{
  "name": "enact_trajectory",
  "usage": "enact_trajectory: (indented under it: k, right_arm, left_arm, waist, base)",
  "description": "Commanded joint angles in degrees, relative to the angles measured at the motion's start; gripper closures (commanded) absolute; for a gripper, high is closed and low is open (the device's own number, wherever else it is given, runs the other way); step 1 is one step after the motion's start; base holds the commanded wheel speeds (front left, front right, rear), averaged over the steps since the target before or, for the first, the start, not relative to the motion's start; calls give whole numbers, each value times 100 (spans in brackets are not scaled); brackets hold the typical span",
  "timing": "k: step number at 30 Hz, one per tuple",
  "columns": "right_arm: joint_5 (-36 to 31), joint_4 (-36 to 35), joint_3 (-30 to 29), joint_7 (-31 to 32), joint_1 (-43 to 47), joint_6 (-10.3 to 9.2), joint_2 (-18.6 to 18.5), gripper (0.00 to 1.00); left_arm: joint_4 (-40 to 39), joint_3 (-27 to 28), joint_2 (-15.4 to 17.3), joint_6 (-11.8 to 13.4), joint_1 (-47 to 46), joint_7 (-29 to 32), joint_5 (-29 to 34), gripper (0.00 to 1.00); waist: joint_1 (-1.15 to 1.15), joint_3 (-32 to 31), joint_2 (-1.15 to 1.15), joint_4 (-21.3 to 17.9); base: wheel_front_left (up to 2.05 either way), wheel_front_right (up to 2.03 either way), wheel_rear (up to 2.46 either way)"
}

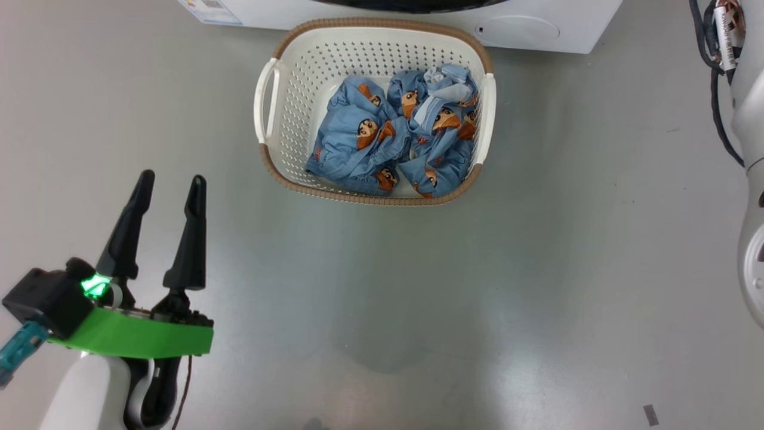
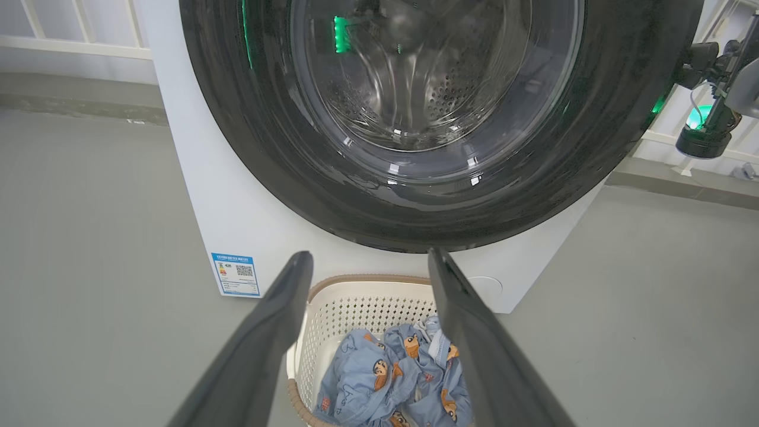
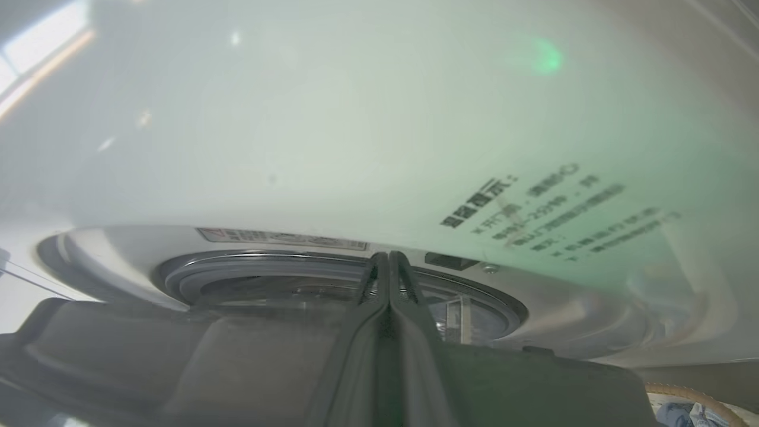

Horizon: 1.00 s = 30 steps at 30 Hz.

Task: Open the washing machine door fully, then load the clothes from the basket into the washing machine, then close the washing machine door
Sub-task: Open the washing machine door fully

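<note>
The cream basket (image 1: 298, 89) stands on the floor against the white washing machine (image 1: 537, 30) and holds the crumpled light blue bear-print clothes (image 1: 394, 131). My left gripper (image 1: 172, 177) hovers open and empty, left of the basket and nearer to me. Its wrist view looks over the clothes (image 2: 391, 379) at the washing machine door (image 2: 296, 148), whose black rim overhangs the machine's right side. In the right wrist view my right gripper (image 3: 388, 255) is shut, fingers pressed together, over the door's dark grey inner side (image 3: 178, 356), which stands ajar from the grey seal (image 3: 249, 279).
Grey floor surrounds the basket on both sides and toward me. My pale right forearm (image 1: 749, 119) with black cables (image 1: 719, 36) rises along the head view's right edge. A blue sticker (image 2: 236, 274) marks the machine's lower left corner.
</note>
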Motion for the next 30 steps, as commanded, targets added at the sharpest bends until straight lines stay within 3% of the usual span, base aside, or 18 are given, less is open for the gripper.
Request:
enact_trajectory:
  k: [1,14,30]
  right_arm:
    - [17,-23,196,207,-148,-5,307,100]
    - [419,-303,677,1095,370,-5,307,100]
    - [1214,-1107,1285,2142,1615,-5,307,100]
  left_arm:
    - [-118,221,180,-18,-112,-47,-42,0]
    - [-166,311,192,-18,-24,-47,25,0]
    - [-189,259,171,-18,221,-47,165,0]
  waist:
    - [0,2,0,8]
    - [0,-258,0,-62]
    - [0,-825,0,-123]
  base:
    - [0,0,0]
    - [0,0,0]
    - [0,0,0]
